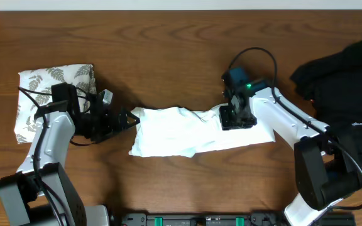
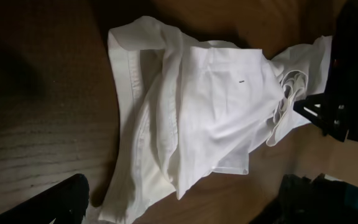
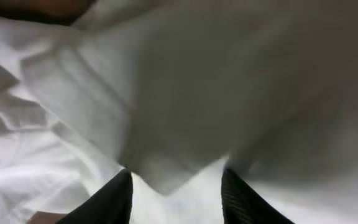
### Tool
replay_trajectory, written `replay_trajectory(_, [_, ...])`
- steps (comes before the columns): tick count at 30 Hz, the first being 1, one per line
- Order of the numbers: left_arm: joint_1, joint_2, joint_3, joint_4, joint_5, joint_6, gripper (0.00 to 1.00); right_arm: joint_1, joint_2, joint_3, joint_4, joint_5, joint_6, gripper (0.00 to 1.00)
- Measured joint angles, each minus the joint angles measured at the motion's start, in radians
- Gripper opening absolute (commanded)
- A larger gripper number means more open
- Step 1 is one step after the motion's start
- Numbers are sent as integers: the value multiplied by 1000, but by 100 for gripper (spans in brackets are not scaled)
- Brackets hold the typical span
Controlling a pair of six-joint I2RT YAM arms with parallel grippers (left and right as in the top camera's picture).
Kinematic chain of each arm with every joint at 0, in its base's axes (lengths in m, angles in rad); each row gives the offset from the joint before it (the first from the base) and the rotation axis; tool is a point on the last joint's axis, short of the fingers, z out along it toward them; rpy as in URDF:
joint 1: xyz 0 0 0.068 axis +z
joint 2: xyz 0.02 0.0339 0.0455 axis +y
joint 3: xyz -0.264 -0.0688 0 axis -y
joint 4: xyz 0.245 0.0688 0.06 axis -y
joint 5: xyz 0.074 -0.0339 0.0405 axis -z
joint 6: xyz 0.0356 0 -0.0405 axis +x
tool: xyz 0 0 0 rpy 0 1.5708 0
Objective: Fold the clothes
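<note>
The white T-shirt (image 1: 181, 132) lies bunched in a long crumpled strip across the middle of the table. Its chest graphic is hidden. My left gripper (image 1: 129, 119) is open at the shirt's left end. In the left wrist view (image 2: 182, 196) its fingers stand wide apart with the shirt's (image 2: 204, 106) edge between them. My right gripper (image 1: 234, 118) is down on the shirt's right part. In the right wrist view (image 3: 176, 190) its fingers are apart with white fabric (image 3: 73, 143) between and ahead of them. The right gripper also shows in the left wrist view (image 2: 340, 118).
A folded white fern-print cloth (image 1: 55, 94) lies at the far left behind my left arm. A black garment (image 1: 351, 94) is heaped at the right edge. The wooden table (image 1: 168, 50) shows bare behind the shirt.
</note>
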Motion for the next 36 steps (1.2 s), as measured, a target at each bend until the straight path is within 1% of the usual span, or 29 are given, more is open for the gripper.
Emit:
replay_trajectory(6, [0,0,0,0,0,0,98,0,0,0,25,-19,31,34])
replay_trajectory(8, [0,0,0,0,0,0,98,0,0,0,32,-23,40,24])
replay_trajectory(11, [0,0,0,0,0,0,98,0,0,0,35,-26,48,5])
replay_trajectory(12, [0,0,0,0,0,0,98,0,0,0,35,-26,49,1])
replay_trajectory(18, [0,0,0,0,0,0,98,0,0,-1,59,-27,60,1])
replay_trajectory(25, [0,0,0,0,0,0,98,2,0,-2,232,-28,31,2])
replay_trajectory(29, [0,0,0,0,0,0,98,3,0,-2,298,-28,18,11])
replay_trajectory(36, [0,0,0,0,0,0,98,3,0,-2,327,-27,-2,22])
